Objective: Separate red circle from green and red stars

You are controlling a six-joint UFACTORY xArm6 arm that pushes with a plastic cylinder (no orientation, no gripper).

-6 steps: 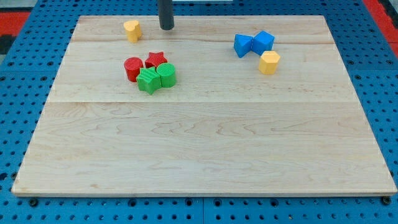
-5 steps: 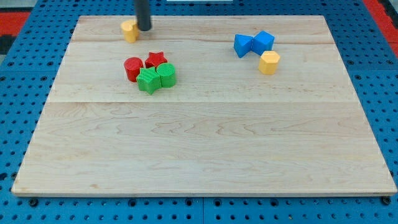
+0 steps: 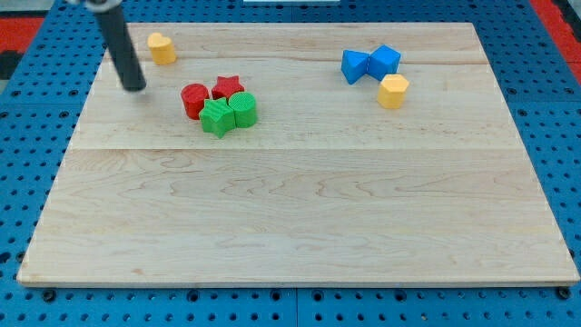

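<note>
The red circle (image 3: 193, 99) sits left of centre near the view's top, touching the red star (image 3: 228, 87) on its right and the green star (image 3: 216, 118) below it. A green circle (image 3: 243, 109) presses against both stars on the right. My tip (image 3: 134, 87) is on the board to the left of the red circle, about a block's width or two away, touching none of the blocks. The rod leans up toward the view's top left.
A small yellow block (image 3: 162, 47) lies above and right of my tip near the board's top edge. Two blue blocks (image 3: 370, 64) and a yellow block (image 3: 393, 91) are grouped at the top right. The wooden board (image 3: 300, 218) lies on a blue pegboard.
My tip swept left along the top edge, then down to the left of the red circle. The small yellow block was pushed leftward. The cluster has not moved.
</note>
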